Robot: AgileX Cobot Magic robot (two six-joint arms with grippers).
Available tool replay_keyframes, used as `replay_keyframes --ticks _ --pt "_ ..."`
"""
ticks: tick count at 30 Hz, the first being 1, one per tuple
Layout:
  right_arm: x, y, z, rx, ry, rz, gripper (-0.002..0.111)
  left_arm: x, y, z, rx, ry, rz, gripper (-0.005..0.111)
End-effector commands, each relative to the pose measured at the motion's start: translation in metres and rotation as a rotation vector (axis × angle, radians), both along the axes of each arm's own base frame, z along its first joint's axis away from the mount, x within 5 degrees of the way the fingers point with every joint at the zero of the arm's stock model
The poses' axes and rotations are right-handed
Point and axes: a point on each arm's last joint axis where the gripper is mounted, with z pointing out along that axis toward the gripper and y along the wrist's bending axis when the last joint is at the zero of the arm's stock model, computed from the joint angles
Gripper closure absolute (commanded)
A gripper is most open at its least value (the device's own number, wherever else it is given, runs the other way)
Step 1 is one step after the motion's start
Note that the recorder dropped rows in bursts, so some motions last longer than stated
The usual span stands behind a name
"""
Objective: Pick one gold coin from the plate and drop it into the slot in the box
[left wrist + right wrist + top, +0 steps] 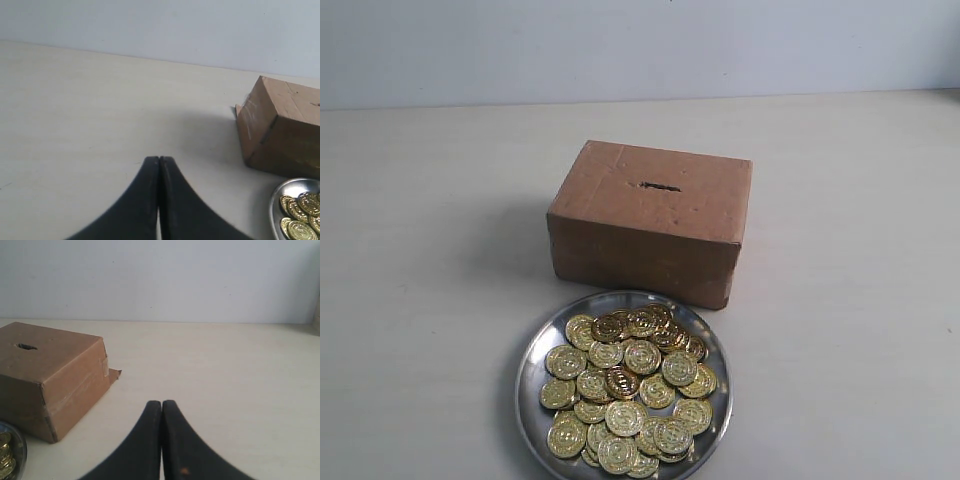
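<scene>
A round silver plate point(532, 372) lies near the front edge of the exterior view, heaped with several gold coins point(625, 385). Behind it stands a brown cardboard box point(650, 225) with a short dark slot point(659, 186) in its top face. Neither arm appears in the exterior view. My left gripper point(159, 159) is shut with nothing in it, over bare table to the left of the box point(280, 130) and the plate point(276, 200). My right gripper point(162, 403) is shut and empty too, to the right of the box point(55, 380), whose slot point(26, 346) shows.
The pale table point(430, 250) spreads wide on both sides of the box. A plain light wall point(640, 45) closes the back. A torn flap of cardboard point(114, 373) sticks out at the box's lower corner.
</scene>
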Motion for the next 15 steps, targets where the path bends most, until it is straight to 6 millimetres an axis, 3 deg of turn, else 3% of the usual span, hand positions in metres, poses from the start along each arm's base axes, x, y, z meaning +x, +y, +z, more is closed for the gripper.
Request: replay_keyframes --ticks 1,15 --pt "-0.0001 -0.0001 0.0 -0.001 -0.015 -0.001 0.108 -0.0002 0.0007 -0.0009 0.013 -0.002 0.003 0.107" --pt "-0.0001 -0.0001 0.0 -0.001 -0.015 -0.001 0.108 -0.0002 0.0009 -0.0011 0.039 -0.006 -0.002 0.107"
